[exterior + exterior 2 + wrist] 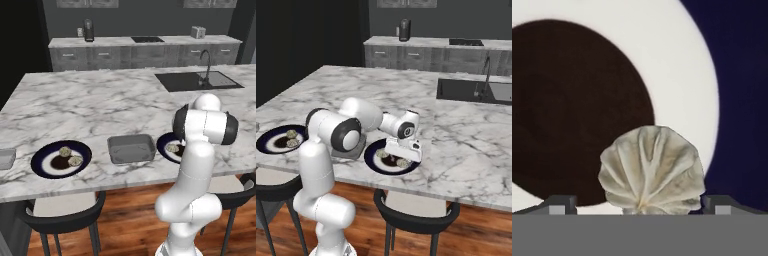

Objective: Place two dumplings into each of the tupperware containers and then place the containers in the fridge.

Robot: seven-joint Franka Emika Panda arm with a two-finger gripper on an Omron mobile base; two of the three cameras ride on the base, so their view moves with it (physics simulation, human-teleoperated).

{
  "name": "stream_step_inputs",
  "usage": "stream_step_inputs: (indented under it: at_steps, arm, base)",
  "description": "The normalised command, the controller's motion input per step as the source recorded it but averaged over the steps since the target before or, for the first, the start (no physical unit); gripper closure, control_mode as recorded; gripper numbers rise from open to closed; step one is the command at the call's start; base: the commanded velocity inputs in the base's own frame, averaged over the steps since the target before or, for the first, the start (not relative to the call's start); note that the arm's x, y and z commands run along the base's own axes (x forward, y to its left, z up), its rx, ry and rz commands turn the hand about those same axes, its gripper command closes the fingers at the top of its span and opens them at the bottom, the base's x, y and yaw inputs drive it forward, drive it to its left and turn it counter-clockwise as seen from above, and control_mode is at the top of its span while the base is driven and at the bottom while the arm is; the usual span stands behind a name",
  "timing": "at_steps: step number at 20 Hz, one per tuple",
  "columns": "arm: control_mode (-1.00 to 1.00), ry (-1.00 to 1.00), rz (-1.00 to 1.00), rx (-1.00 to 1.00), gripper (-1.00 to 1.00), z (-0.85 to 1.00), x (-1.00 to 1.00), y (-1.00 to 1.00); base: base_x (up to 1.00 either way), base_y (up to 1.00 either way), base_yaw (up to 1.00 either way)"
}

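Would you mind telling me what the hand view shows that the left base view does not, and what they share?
Hand view alone: the folded pleats of a dumpling between the open fingers, beside the sauce blob. Left base view alone: a tupperware container, a second plate holding two dumplings, and the sink. Both share the near plate, white inside with a dark blue rim.

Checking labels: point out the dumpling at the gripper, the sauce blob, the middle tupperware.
dumpling (652, 170), hand view, folded top.
sauce blob (572, 110), hand view, centre.
tupperware (131, 148), left base view, floor.
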Motion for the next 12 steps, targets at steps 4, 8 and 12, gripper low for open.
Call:
stream_step_inputs:
  at_steps: [4,8,12]
  arm:
    - [-1.0,0.0,0.0,0.0,-1.0,-0.19,0.02,0.0]
    - [-1.0,0.0,0.0,0.0,-1.0,-0.26,0.13,0.0]
    - [-1.0,-0.01,0.0,0.0,-1.0,-0.3,0.13,0.0]
  base:
    - [0.0,0.0,0.0]
    - [0.0,0.0,0.0]
    - [0.0,0.0,0.0]
